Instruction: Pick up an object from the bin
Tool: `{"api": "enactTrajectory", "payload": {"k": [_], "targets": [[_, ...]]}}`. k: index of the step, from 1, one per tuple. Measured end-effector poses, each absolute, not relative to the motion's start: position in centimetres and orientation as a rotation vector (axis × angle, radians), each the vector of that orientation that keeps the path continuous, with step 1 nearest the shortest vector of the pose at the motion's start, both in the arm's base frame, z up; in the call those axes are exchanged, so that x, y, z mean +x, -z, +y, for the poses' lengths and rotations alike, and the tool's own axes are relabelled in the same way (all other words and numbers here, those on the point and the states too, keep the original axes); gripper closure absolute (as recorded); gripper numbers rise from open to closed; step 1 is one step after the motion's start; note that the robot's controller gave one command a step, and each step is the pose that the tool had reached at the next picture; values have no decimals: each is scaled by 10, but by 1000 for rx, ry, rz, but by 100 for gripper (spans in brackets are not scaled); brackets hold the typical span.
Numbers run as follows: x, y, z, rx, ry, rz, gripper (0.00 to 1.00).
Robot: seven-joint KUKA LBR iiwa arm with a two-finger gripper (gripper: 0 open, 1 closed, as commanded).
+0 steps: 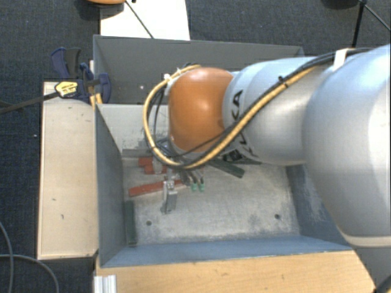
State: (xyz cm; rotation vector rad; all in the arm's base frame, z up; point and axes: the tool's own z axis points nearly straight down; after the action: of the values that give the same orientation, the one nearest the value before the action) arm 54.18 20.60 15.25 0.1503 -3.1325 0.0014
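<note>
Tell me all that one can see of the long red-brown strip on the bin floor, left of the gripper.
The red-brown strip is thin, flat and straight, matt; its material is unclear. It lies flat on the bin floor, in the view's left half, almost level across the view. Its right end reaches the gripper; whether they touch I cannot tell. A shorter red-brown piece lies just beyond it, apart.

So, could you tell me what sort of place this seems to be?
Most likely a robotics lab's grasping test cell: a large silver robot arm with an orange wrist cover reaches into a grey metal bin, and a few small loose items lie on its floor.
</note>
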Motion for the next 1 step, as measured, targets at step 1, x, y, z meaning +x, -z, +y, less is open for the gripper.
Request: {"api": "enactTrajectory", "payload": {"k": [1], "targets": [[544, -157, 206, 149, 2, -3140, 0]]}}
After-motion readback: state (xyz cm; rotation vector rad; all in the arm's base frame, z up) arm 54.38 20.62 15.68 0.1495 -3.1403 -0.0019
